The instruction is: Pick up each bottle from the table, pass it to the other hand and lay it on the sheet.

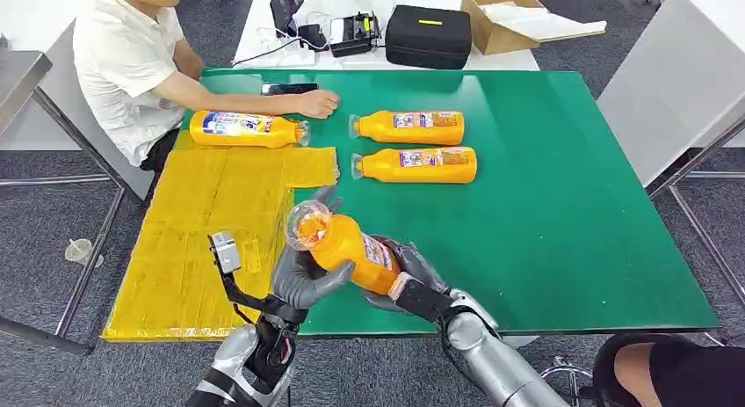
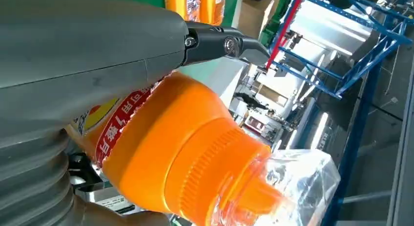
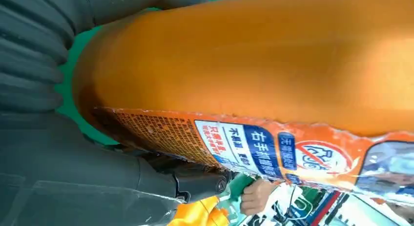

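Above green tabletop [image 1: 562,205], smooth orange plastic bottle [image 1: 347,244] gripped by left robot hand [image 1: 303,275] and right robot hand [image 1: 404,275]

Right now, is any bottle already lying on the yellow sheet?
Yes, one bottle lies at the far end of the yellow sheet, near the seated person's hand.

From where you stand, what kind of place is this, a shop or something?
Probably a robot test lab or workshop, not a shop. A person sits at the green table beside a laptop and equipment case, and the left wrist view shows blue industrial racking.
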